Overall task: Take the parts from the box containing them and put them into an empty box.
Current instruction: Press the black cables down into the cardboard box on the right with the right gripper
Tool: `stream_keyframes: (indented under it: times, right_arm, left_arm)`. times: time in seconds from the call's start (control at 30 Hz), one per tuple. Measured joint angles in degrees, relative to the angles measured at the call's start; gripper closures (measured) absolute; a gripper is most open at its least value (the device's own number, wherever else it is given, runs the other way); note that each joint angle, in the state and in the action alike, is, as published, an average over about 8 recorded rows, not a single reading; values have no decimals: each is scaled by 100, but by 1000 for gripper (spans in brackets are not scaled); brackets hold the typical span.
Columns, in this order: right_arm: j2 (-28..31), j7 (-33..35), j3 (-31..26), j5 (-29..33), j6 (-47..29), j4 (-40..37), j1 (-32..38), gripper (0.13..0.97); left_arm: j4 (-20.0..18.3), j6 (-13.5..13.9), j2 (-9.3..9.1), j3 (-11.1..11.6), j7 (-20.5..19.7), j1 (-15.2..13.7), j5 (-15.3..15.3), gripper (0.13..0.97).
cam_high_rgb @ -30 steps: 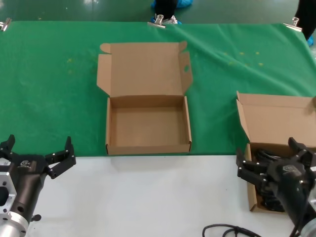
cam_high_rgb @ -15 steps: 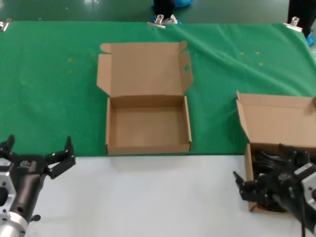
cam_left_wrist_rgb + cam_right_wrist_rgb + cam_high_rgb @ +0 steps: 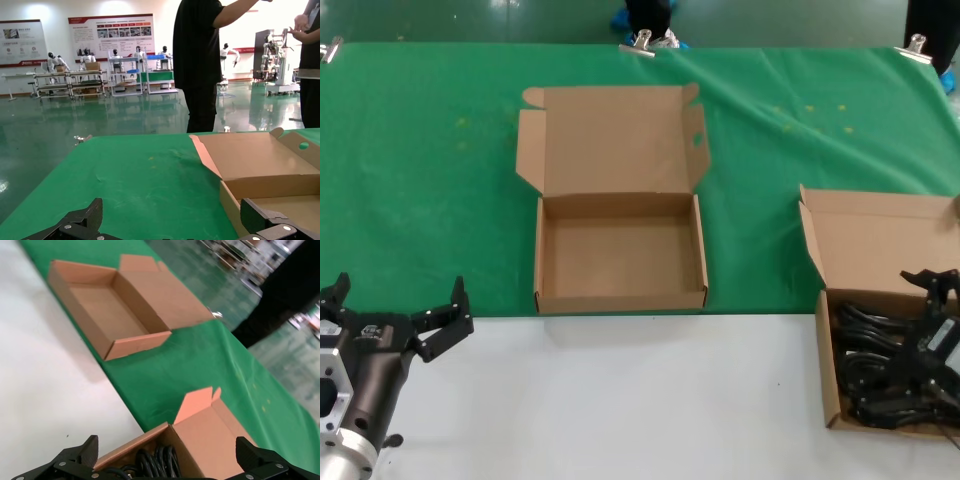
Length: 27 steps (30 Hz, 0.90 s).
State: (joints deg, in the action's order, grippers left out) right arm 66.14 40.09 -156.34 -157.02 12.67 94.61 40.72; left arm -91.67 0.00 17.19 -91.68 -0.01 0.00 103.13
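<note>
Lying beneath right gripper [image 3: 937,330]: parts [image 3: 870,355]

Green-clothed table [image 3: 420,200] bears the empty box [image 3: 620,255] and, seemingly, the parts' box [image 3: 880,250].

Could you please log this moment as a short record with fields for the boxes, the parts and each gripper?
source box: cardboard box with plain lid, at the robot's right, lid up
parts: black power cords, bundled inside the source box
target box: cardboard box with holed flap, centre, lid up, nothing in it
surface: green cloth farther off, white table nearer
right gripper: over the cords, open
left gripper: parked at near left, open, holding nothing
</note>
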Motion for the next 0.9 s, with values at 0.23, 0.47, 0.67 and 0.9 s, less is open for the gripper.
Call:
stream_keyframes:
  times: [0.23, 0.47, 0.67, 0.9]
  right_arm:
    - [143, 844, -124, -63, -399, -188, 281, 129]
    - [68, 1388, -138, -70, -722, -529, 529, 129]
    - [-131, 1558, -139, -71, -784, -777, 654, 129]
    - [-239, 1502, -140, -71, -797, -878, 673, 129]
  left_arm:
    - [0, 0, 0, 0, -1, 0, 0, 132]
    - [0, 0, 0, 0, -3, 0, -1, 132]
    - [0, 0, 0, 0, -3, 0, -2, 132]
    - [0, 0, 0, 0, -3, 0, -2, 132]
